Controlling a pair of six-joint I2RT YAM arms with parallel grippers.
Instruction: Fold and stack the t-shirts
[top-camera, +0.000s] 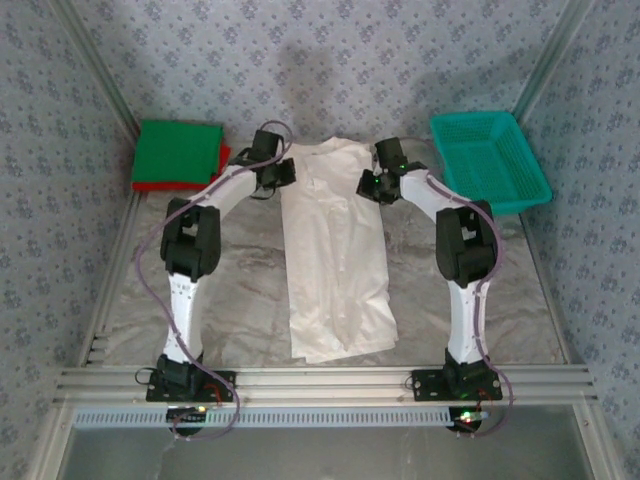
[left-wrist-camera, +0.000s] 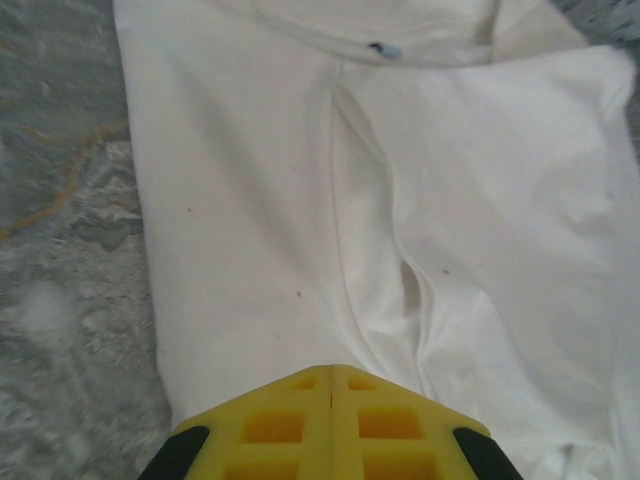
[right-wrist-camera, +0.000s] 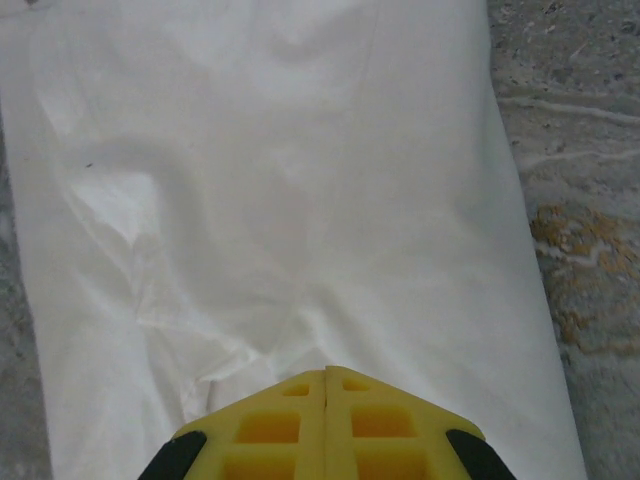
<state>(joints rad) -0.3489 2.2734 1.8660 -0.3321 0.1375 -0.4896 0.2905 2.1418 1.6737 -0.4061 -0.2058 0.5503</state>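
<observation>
We are logging the left tool (left-wrist-camera: 331, 372) as fully closed: its two yellow fingers (left-wrist-camera: 275, 425) are pressing flat against each other with no cloth between them. It is sitting over the collar end of the off-white t-shirt (top-camera: 335, 260), at that shirt's left edge. We cannot tell whether the tips are touching the cloth. The right tool (right-wrist-camera: 326, 372) is also closed tight and gripping nothing, poised over the same shirt's collar end at its right edge.

The off-white t-shirt is lying wrinkled in a long strip down the middle of the desk (top-camera: 240, 290), between the two arms. The green t-shirt (top-camera: 178, 150) is lying folded well left of the off-white shirt, resting on the red t-shirt (top-camera: 150, 186). A teal basket (top-camera: 490, 160) is sitting well right of the off-white shirt.
</observation>
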